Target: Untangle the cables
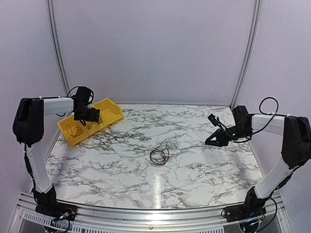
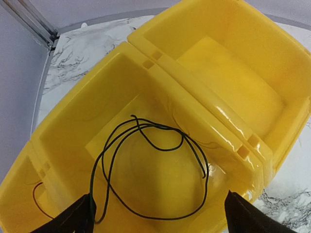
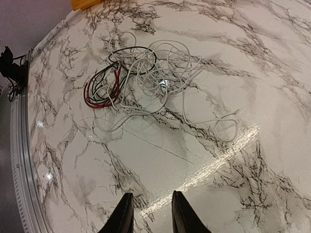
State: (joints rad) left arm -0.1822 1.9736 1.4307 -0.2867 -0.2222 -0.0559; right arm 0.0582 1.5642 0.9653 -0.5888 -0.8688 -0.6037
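Observation:
A tangled bundle of thin cables [image 1: 159, 154] lies mid-table; in the right wrist view the bundle [image 3: 138, 77] shows white, black and red loops, with a white strand trailing right. One dark cable [image 2: 146, 165] lies coiled by itself in the middle compartment of the yellow bin [image 2: 194, 82]. My left gripper [image 2: 158, 199] hangs over that compartment, jaws spread wide and empty, the left finger beside the loop. My right gripper [image 3: 151, 196] hovers over bare marble right of the bundle, jaws a little apart, holding nothing.
The three-compartment yellow bin [image 1: 109, 114] sits at the table's back left corner, its far compartment empty. A thin reddish wire [image 2: 36, 196] shows at the bin's near end. A metal rail [image 1: 146, 213] runs along the near edge. White walls enclose the table.

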